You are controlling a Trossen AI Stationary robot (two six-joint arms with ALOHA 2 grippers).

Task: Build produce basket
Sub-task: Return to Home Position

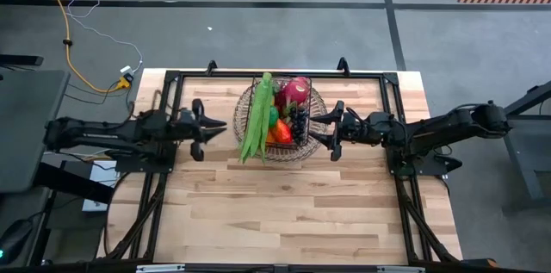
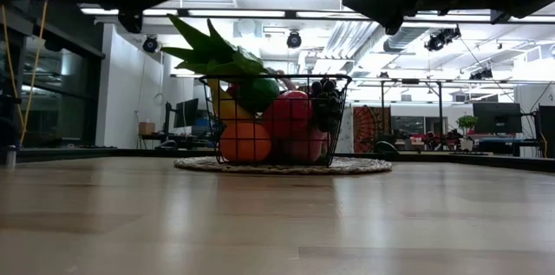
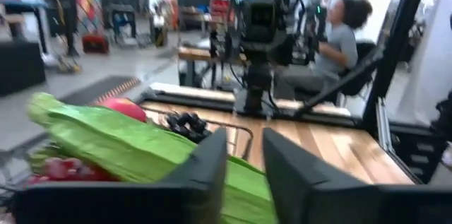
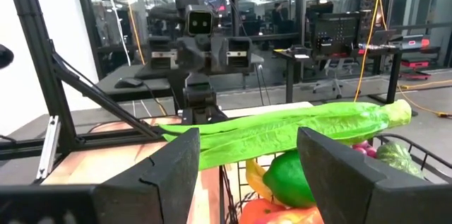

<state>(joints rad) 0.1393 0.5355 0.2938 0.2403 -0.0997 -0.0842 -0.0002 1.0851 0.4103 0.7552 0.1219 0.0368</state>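
The dark wire basket (image 1: 308,111) (image 2: 340,127) stands on a round woven tray (image 1: 245,101) at the table's far middle. It holds an orange (image 2: 244,143), a pink dragon fruit (image 1: 295,89), dark grapes (image 1: 298,120) and a green fruit (image 4: 286,178). Long green leaves (image 1: 256,118) (image 3: 120,146) (image 4: 282,136) lie across its left rim and stick out over it. My left gripper (image 1: 219,126) (image 3: 245,160) hovers left of the basket, open by a narrow gap. My right gripper (image 1: 317,129) (image 4: 247,160) hovers at the basket's right side, about half open. Both are raised above the fruit.
Bare wooden table (image 1: 284,213) stretches toward the near edge. A black metal frame (image 1: 172,79) runs along the far edge and both sides. A person (image 3: 339,33) sits beyond the table's right side, and a yellow cable (image 1: 69,40) lies on the floor at far left.
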